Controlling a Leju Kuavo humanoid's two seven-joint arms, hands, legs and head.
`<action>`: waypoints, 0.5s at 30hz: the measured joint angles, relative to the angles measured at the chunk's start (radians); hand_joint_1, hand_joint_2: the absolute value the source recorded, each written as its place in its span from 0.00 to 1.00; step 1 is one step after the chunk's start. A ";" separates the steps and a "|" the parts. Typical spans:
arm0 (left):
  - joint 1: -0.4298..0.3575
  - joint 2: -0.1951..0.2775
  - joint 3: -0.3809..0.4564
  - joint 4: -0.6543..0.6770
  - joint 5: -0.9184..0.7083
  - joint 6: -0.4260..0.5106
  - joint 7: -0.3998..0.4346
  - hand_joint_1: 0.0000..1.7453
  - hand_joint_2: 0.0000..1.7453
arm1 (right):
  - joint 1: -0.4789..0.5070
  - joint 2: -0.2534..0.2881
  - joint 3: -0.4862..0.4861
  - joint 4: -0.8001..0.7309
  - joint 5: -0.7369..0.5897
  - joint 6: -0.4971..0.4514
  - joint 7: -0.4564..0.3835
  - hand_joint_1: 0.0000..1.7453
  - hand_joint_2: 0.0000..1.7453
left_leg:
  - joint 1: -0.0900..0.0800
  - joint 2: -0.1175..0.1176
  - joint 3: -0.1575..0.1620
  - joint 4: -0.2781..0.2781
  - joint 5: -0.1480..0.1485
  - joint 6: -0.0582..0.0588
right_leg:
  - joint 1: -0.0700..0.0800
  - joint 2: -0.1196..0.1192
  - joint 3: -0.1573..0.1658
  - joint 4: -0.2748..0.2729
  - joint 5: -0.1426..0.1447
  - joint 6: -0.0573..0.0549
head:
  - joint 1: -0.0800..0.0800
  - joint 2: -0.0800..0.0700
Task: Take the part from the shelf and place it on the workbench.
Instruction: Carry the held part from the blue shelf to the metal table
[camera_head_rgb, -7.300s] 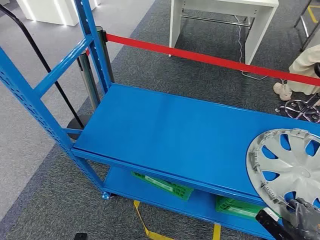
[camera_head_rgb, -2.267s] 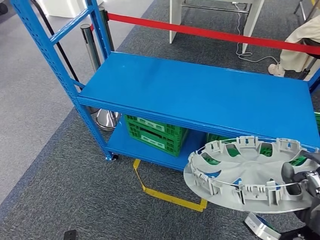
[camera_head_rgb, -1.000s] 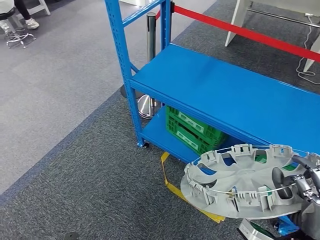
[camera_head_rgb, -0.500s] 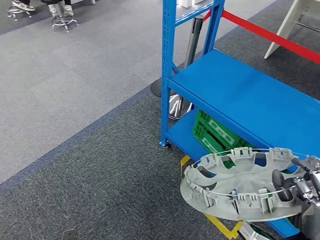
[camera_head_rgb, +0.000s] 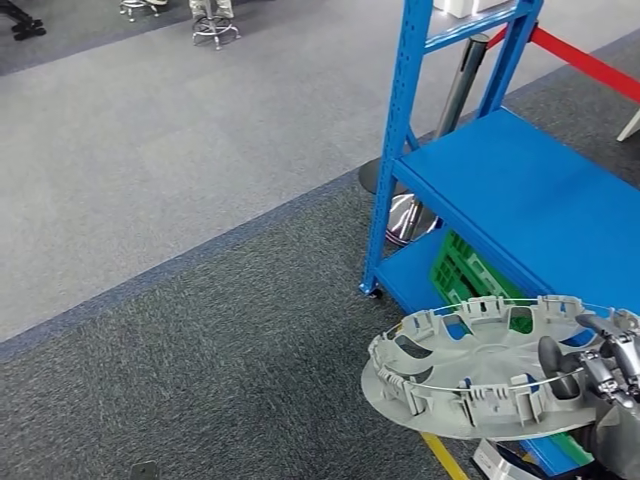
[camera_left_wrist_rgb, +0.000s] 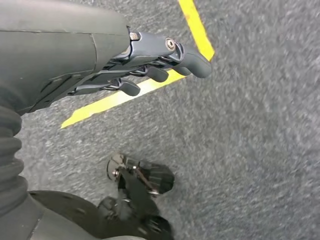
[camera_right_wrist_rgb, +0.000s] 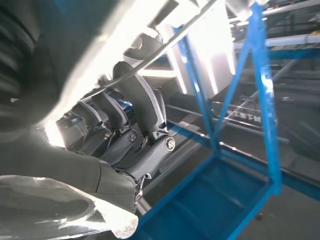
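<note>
Down in the near right corner, the right robot hand (camera_head_rgb: 604, 375) is clamped on the rim of the part (camera_head_rgb: 483, 365), a grey wheel cover carried roughly flat with its clip side up, out over the dark carpet (camera_head_rgb: 226, 350). In the right wrist view its dark fingers (camera_right_wrist_rgb: 128, 110) curl under the pale rim. The left robot hand (camera_left_wrist_rgb: 151, 65) hangs low with its fingers apart, holding nothing, above a strip of yellow floor tape (camera_left_wrist_rgb: 124, 95).

A bit further back on the right is the blue shelf (camera_head_rgb: 528, 190), with a green crate (camera_head_rgb: 468, 275) on its lower level. Beyond that there's a metal post (camera_head_rgb: 460, 90) carrying a red barrier strap (camera_head_rgb: 589, 60), and far left the lighter grey floor (camera_head_rgb: 151, 150) with chair bases at the far edge.

My read is this is the carry step: part's off the shelf and no worktop is in sight yet. To do it well I'd keep the cover level, keep the grip firm on that thin rim since it's held from one side only, and swing it clear of the shelf upright while turning.

Compared to half a second ago, the whole picture has slid: the shelf sits further right and more open floor shows on the left, so the camera has turned. The part sits in the same spot relative to the hand.
</note>
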 joint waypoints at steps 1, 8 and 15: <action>-0.001 0.000 -0.002 0.000 -0.003 0.005 -0.008 0.00 1.00 | -0.001 -0.004 0.001 0.000 0.001 0.000 0.007 1.00 1.00 | -0.004 0.018 0.029 -0.057 0.017 0.006 | 0.002 -0.011 0.002 0.001 -0.002 0.004 | 0.001 0.000; -0.002 0.000 -0.006 0.000 0.016 0.002 -0.033 0.00 1.00 | -0.039 -0.067 0.016 0.006 -0.041 0.003 0.035 1.00 1.00 | -0.008 -0.017 0.047 -0.113 0.034 0.046 | -0.006 0.039 -0.037 0.091 -0.067 0.034 | 0.007 0.000; -0.008 -0.004 -0.013 0.000 -0.004 0.014 -0.040 0.00 1.00 | -0.135 -0.124 0.046 0.042 -0.058 0.070 0.036 1.00 1.00 | -0.009 -0.105 0.046 -0.106 0.034 0.049 | -0.010 0.114 -0.076 0.135 -0.032 0.035 | 0.012 0.000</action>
